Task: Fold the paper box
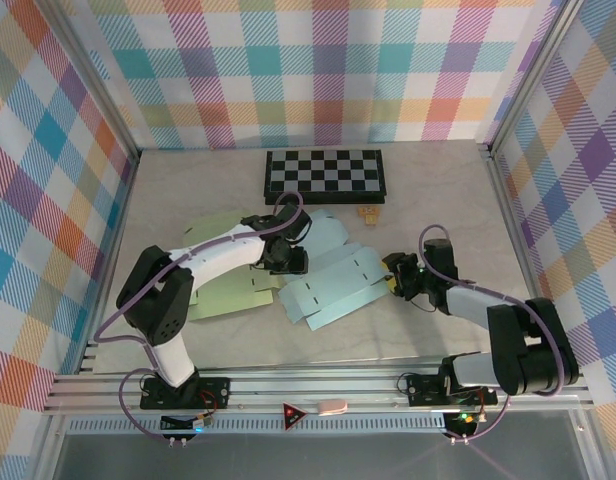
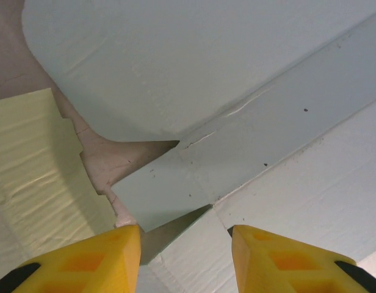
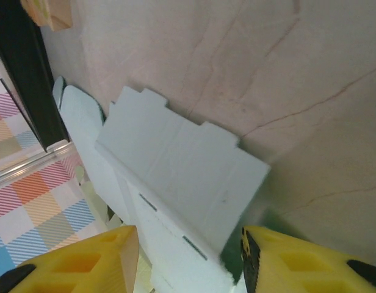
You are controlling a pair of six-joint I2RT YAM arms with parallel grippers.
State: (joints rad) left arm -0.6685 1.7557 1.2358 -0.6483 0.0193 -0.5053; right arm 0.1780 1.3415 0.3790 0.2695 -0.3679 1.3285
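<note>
The light blue paper box blank [image 1: 333,285] lies flat and mostly unfolded at the middle of the table, with its long axis running from about 8 o'clock to 2 o'clock. No wall of it stands up yet, so the folding looks barely begun.

The left gripper [image 1: 288,260] sits low over the blank's 10 o'clock corner. Its yellow jaws are moderately apart and hold nothing. In the left wrist view they straddle the spot where a crease line meets a flap notch.

The right gripper [image 1: 393,280] is at the blank's 3 o'clock edge. Its jaws are also parted, and the tabbed end flap reaches into the gap without being pinched.

To do this step well, I judge that one arm should press down just inside the crease. The other should then take the flap near its middle and swing it up about that line. A grip near a corner would likely buckle the thin card or drag the whole sheet.

Plaid walls [image 1: 318,70] in many colours enclose the cell on three sides. The table [image 1: 438,200] is a pale, smooth, stone-patterned surface, so paper will probably slide on it.

A pale green blank [image 1: 223,290] lies at 9 o'clock of the blue one, their edges just beside each other. A folded chessboard [image 1: 324,174] rests at 12 o'clock. A small wooden piece [image 1: 369,213] sits just below its right end.
</note>
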